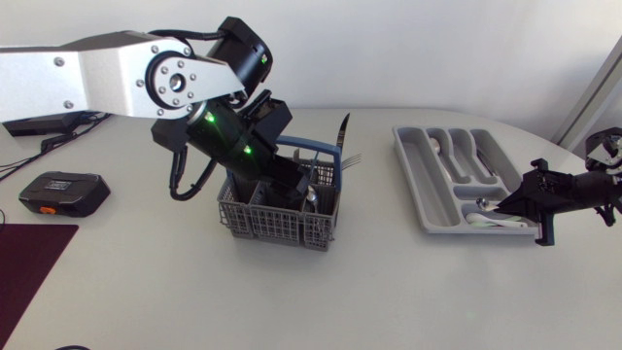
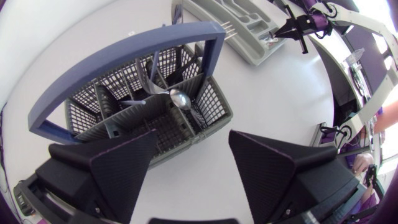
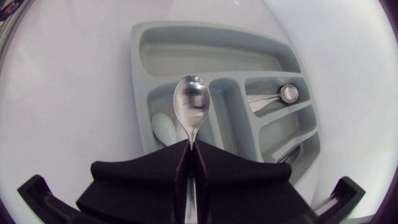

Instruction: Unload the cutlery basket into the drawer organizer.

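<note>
The right gripper [image 3: 189, 149], clamping a spoon [image 3: 190, 102] by its handle, hung over the drawer organizer [image 3: 137, 68] at the cutlery basket's [image 1: 277, 219] three o'clock, apparently to slot it in.

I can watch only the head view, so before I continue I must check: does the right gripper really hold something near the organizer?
Observer: Yes. The right wrist view shows the right gripper shut on a spoon, bowl ahead, above the drawer organizer.
Operator: Has the left gripper grasped anything?
Observer: No. The left gripper is open above the cutlery basket, holding nothing.
Operator: Is a spoon inside the basket?
Observer: Yes, a second spoon leans in a compartment ahead of that gripper.
</note>
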Motion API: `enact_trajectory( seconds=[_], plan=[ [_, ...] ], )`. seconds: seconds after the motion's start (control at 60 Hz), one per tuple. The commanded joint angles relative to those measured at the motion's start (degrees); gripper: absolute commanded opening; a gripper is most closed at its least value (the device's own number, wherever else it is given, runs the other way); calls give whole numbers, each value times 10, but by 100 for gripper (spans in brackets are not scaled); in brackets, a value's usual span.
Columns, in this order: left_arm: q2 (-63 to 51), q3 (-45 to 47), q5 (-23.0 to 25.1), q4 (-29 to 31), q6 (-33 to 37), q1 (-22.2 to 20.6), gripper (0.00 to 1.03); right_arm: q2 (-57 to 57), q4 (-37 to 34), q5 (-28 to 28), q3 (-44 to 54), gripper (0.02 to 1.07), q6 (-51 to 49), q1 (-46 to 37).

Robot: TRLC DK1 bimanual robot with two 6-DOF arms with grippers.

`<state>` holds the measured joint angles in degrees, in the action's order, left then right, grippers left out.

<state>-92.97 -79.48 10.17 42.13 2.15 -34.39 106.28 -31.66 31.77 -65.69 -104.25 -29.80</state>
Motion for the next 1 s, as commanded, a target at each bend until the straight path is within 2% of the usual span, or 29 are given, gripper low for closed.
enact_trajectory(
  seconds=[0.0,0.283,0.417,0.5,0.583,0.667,0.75,0.917,0.983],
  plan=[
    [-15,10,-1,1,9,5,80,29,-6,-9,-16,8,-32,-3],
    [-16,20,-1,-7,9,7,80,64,44,-42,-2,9,-42,9],
    [-17,21,0,-8,8,10,80,63,69,-51,11,33,-42,10],
    [-18,21,0,-9,7,10,80,58,78,-53,14,35,-40,10],
    [-20,22,-1,-10,6,10,80,45,81,-53,14,42,-37,8],
    [-23,23,-1,-10,5,10,80,25,83,-53,24,42,-32,7],
    [-29,25,0,-10,2,12,80,-5,85,-51,39,50,-10,8],
    [-42,32,0,-18,-6,16,80,-94,100,-27,100,60,33,15],
    [-49,31,0,-21,-10,19,79,-136,115,-13,135,60,48,20]
  ],
)
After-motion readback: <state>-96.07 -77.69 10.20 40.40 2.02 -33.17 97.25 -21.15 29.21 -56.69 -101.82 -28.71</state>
